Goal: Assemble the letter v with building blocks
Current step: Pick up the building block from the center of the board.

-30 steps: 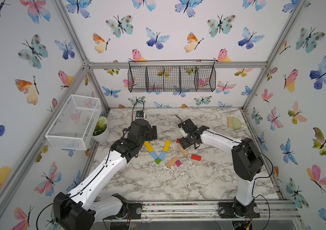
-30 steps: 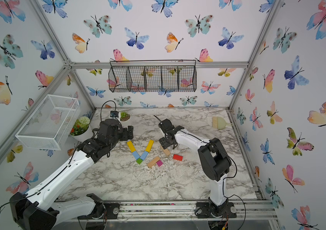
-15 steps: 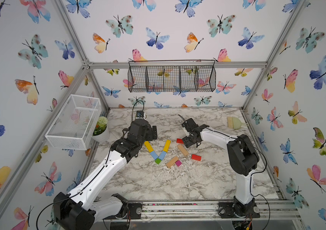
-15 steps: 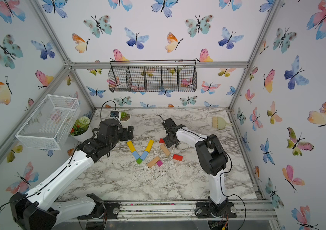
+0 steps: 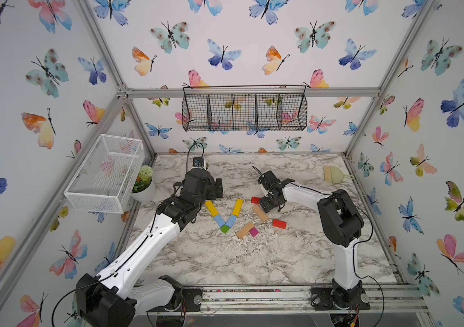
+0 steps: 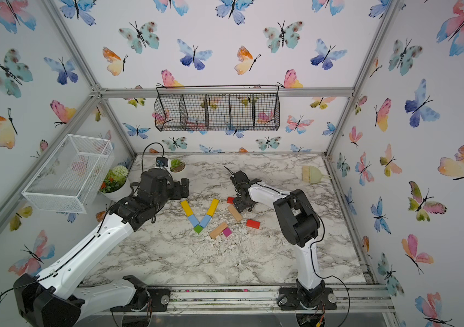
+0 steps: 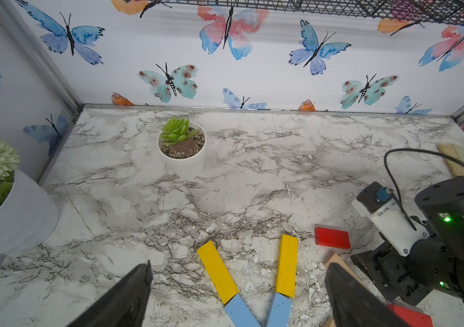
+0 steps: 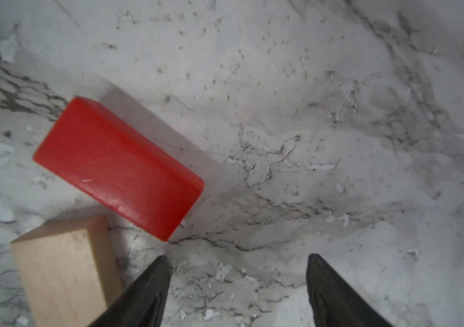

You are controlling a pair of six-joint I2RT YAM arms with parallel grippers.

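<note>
Right gripper [image 8: 238,257] hangs low, jaws apart, arm stretched toward red bar [image 8: 117,167].

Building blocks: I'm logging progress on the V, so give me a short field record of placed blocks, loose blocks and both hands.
V arms: yellow bars at the ends, light-blue bars below them
V tip: green cube
Loose: tan bars, red bars, magenta cube
left hand: open, empty, by the V
right hand: open, empty, beside one red and one tan bar
</note>
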